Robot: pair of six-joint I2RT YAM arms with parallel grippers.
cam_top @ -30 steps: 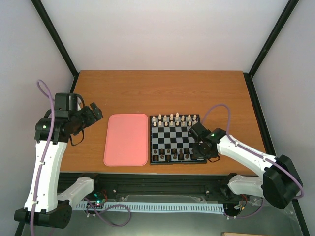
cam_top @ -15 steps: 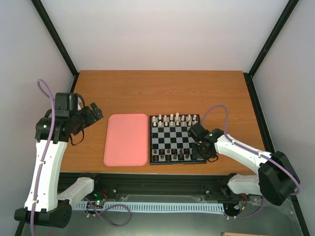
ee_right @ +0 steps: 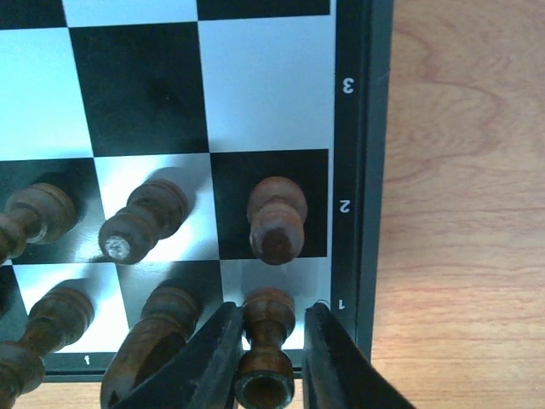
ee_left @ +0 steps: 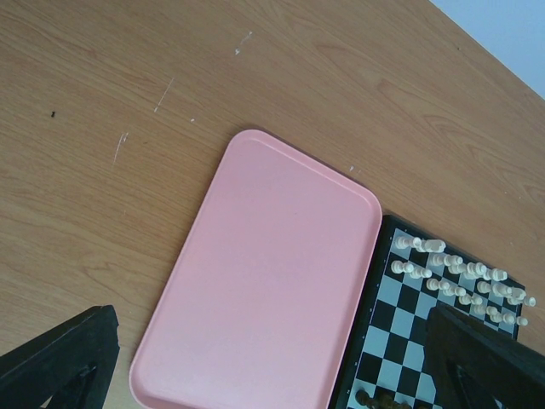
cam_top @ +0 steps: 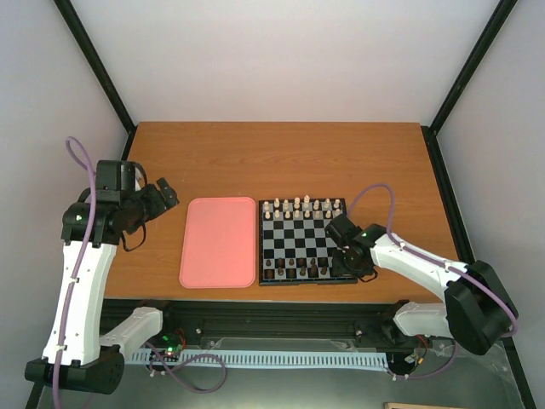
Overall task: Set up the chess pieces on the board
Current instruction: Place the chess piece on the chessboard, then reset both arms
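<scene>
Since the earlier frame, we note that the right arm's elbow has drawn slightly leftward, while the right gripper has stayed at the near right corner of the board. In the right wrist view, its two fingers bracket a dark brown corner piece standing upright on the first-rank corner square. The jaws are only slightly parted: the left finger lies against or just beside the piece, and a thin pale gap shows between the piece and the right finger, so we read no firm grip. The other chess pieces fill the two near ranks, a pawn standing directly ahead of the corner piece. Small cream-white pieces line the far ranks. We locate the board on the wooden table, just beside the right edge of a pink tray. The left gripper hovers left of the tray with its fingers spread wide and nothing between them.
</scene>
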